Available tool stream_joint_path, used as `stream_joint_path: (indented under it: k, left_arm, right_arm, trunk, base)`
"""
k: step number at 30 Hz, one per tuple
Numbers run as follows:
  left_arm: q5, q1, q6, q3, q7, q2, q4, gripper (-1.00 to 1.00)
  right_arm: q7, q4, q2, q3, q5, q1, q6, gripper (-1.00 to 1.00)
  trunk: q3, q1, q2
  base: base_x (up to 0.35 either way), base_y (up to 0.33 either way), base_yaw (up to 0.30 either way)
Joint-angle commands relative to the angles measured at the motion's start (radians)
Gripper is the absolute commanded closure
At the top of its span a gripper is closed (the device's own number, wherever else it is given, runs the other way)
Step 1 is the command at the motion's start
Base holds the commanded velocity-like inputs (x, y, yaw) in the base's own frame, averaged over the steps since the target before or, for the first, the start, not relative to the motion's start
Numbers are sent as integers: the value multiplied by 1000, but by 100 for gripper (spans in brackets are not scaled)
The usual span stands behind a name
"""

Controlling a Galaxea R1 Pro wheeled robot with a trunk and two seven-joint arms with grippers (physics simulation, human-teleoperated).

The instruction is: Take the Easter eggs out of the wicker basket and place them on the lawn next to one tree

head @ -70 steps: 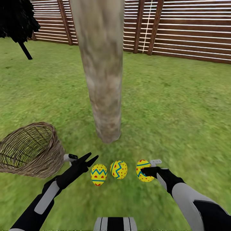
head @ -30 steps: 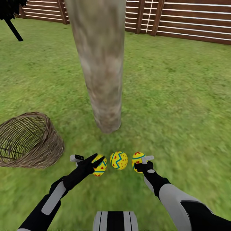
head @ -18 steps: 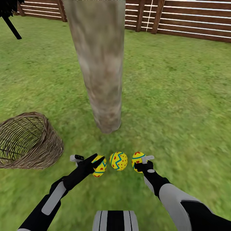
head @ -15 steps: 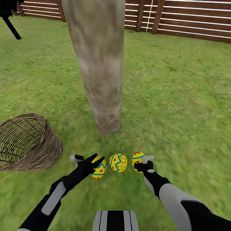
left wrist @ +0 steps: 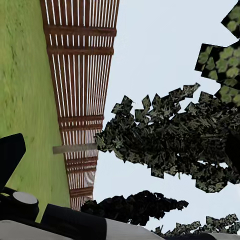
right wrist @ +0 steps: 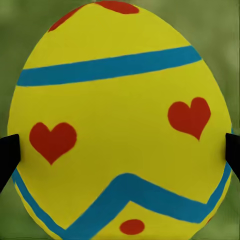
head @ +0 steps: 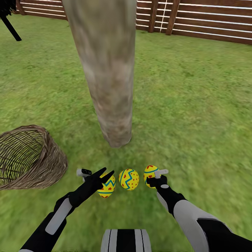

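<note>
Three Easter eggs are sitting in a row low in the frame, right below the foot of the tree [head: 112, 87]. The left egg [head: 107, 186] is getting partly covered by the left end effector [head: 104, 174], whose fingers are splayed apart over it without gripping anything, so I'm guessing that one is already set down. The middle egg [head: 128, 179] is lying on the lawn [head: 196, 115] with nothing touching it. The right egg [head: 151, 176] is where the action is: the right end effector [head: 156, 177] is clamping it, and in the right wrist view that egg [right wrist: 120, 120] is looming huge with a dark fingertip [right wrist: 8, 155] pressing on each side. Can't tell if it's touching the grass.

The wicker basket [head: 42, 164] is standing upright at the lower left, well apart from the eggs, and it's looking empty to me. My read is they're lining all three up at the trunk so they count as next to one tree, and only the let-go is left.
</note>
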Motion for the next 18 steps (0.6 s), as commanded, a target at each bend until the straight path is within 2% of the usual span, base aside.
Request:
stream_joint_path:
  k: [1,6,16,17,18]
  left_arm:
    - [9,-1,8,-3,1,1,0,-100]
    - [9,-1,8,-3,1,1,-1,-100]
    - [11,-1,8,-3,0,1,0,-100]
    - [11,-1,8,-3,0,1,0,-100]
    - [11,-1,8,-3,0,1,0,-100]
  right_arm:
    - [-3,1,1,-8,10,-1,-4,100]
    - [-3,1,1,-8,10,-1,0,100]
    - [-1,0,1,-9,10,-1,-1,100]
    - [-1,0,1,-9,10,-1,-1,-100]
    - [0,0,1,-9,10,-1,1,-100]
  trunk:
    - [-5,0,0]
    - [-24,2,-2]
    - [-24,2,-2]
    - [-24,2,-2]
    - [-24,2,-2]
  base:
    - [0,0,0]
    - [0,0,0]
    - [0,0,0]
    - [0,0,0]
    - [0,0,0]
